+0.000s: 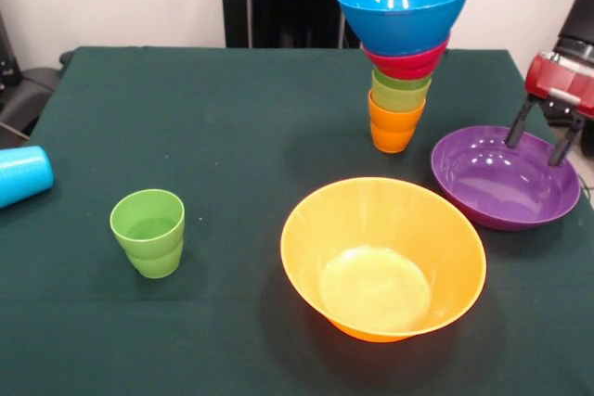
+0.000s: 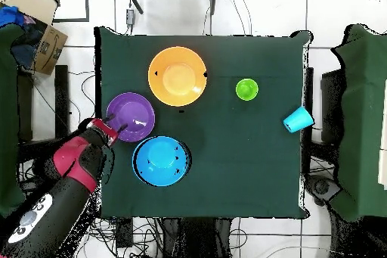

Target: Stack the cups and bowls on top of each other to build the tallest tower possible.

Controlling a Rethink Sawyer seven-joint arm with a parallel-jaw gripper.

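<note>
The tower [image 1: 401, 62] stands at the back right: an orange cup [image 1: 393, 127] lowest, a yellow-green and a lime green cup nested in it, then a small red bowl [image 1: 406, 62] and a blue bowl [image 1: 404, 8] on top. From overhead only that blue bowl [image 2: 160, 160] shows. The wide purple bowl [image 1: 492, 183] sits right of the tower, empty. My gripper [image 1: 539, 144] is open, its two dark fingers spread over the bowl's far right rim; in the overhead view the gripper [image 2: 117, 128] is at the purple bowl's [image 2: 136, 111] edge. It holds nothing.
A large orange bowl [image 1: 382, 257] [image 2: 178, 76] sits at the front centre. A green stepped cup [image 1: 148, 232] [image 2: 246, 89] stands upright at the front left. A light blue cup [image 1: 20, 175] [image 2: 298, 119] lies on its side at the left table edge.
</note>
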